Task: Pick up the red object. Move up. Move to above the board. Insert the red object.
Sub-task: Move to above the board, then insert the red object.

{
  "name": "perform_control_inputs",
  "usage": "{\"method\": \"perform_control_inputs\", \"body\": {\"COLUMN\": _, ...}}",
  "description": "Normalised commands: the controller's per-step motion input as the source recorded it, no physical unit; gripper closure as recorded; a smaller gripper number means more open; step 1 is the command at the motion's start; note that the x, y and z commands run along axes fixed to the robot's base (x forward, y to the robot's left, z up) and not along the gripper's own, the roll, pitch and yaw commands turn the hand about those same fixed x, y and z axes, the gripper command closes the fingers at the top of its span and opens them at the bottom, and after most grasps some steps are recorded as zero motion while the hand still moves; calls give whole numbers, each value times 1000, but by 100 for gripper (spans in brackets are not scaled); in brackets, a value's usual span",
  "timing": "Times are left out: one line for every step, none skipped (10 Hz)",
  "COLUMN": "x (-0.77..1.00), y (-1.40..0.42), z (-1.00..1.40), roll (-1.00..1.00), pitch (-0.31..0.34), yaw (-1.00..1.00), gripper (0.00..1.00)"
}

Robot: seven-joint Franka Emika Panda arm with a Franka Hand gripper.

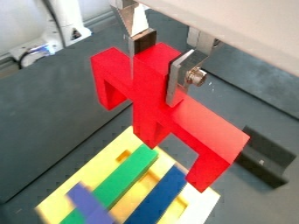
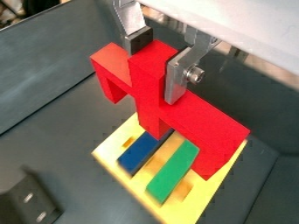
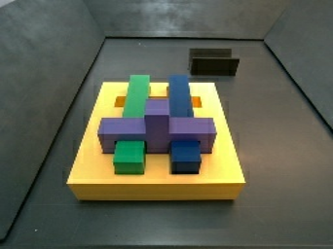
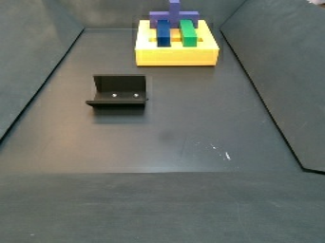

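My gripper (image 1: pixel 160 63) is shut on the central post of the red object (image 1: pixel 152 96) and holds it in the air above the board (image 1: pixel 108 163). Both wrist views show this, with the gripper (image 2: pixel 158 61), the red object (image 2: pixel 146 83) and the yellow board (image 2: pixel 114 150) below the legs. The board (image 3: pixel 156 177) carries green (image 3: pixel 135 97), blue (image 3: pixel 180 97) and purple (image 3: pixel 156 129) blocks. It stands at the far end in a side view (image 4: pixel 172 57). The gripper and the red object are out of view in both side views.
The dark fixture (image 4: pixel 118 92) stands on the grey floor apart from the board, and also shows behind it in a side view (image 3: pixel 213 62) and in both wrist views (image 1: pixel 267 162) (image 2: pixel 26 199). Grey walls enclose the floor.
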Motion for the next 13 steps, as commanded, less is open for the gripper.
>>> {"method": "perform_control_inputs", "body": {"x": 125, "y": -345, "z": 62, "roll": 26, "pitch": 163, "yaw": 10, "gripper": 100}}
{"method": "perform_control_inputs", "body": {"x": 70, "y": -173, "z": 40, "roll": 25, "pitch": 105, "yaw": 9, "gripper": 100}}
{"method": "perform_control_inputs", "body": {"x": 11, "y": 220, "z": -451, "roll": 206, "pitch": 0, "yaw": 0, "gripper": 100}}
{"method": "perform_control_inputs", "body": {"x": 0, "y": 329, "z": -691, "roll": 303, "pitch": 0, "yaw": 0, "gripper": 100}}
{"method": "perform_control_inputs", "body": {"x": 0, "y": 309, "z": -826, "roll": 279, "pitch": 0, "yaw": 0, "gripper": 100}}
{"method": "perform_control_inputs", "body": {"x": 129, "y": 9, "z": -926, "roll": 109, "pitch": 0, "yaw": 0, "gripper": 100}}
{"method": "perform_control_inputs", "body": {"x": 177, "y": 0, "z": -994, "roll": 0, "pitch": -73, "yaw": 11, "gripper": 100}}
{"method": "perform_control_inputs", "body": {"x": 131, "y": 0, "z": -1000, "roll": -31, "pitch": -103, "yaw": 11, "gripper": 100}}
{"method": "perform_control_inputs", "body": {"x": 146, "y": 0, "z": -1000, "roll": -29, "pitch": -103, "yaw": 26, "gripper": 100}}
{"method": "perform_control_inputs", "body": {"x": 146, "y": 23, "z": -1000, "roll": -11, "pitch": -103, "yaw": 20, "gripper": 100}}
{"method": "perform_control_inputs", "body": {"x": 69, "y": 9, "z": -969, "roll": 0, "pitch": -131, "yaw": 34, "gripper": 100}}
{"method": "perform_control_inputs", "body": {"x": 0, "y": 54, "z": -897, "roll": 36, "pitch": -167, "yaw": 120, "gripper": 100}}
{"method": "perform_control_inputs", "body": {"x": 0, "y": 43, "z": -823, "roll": 91, "pitch": -174, "yaw": 146, "gripper": 100}}
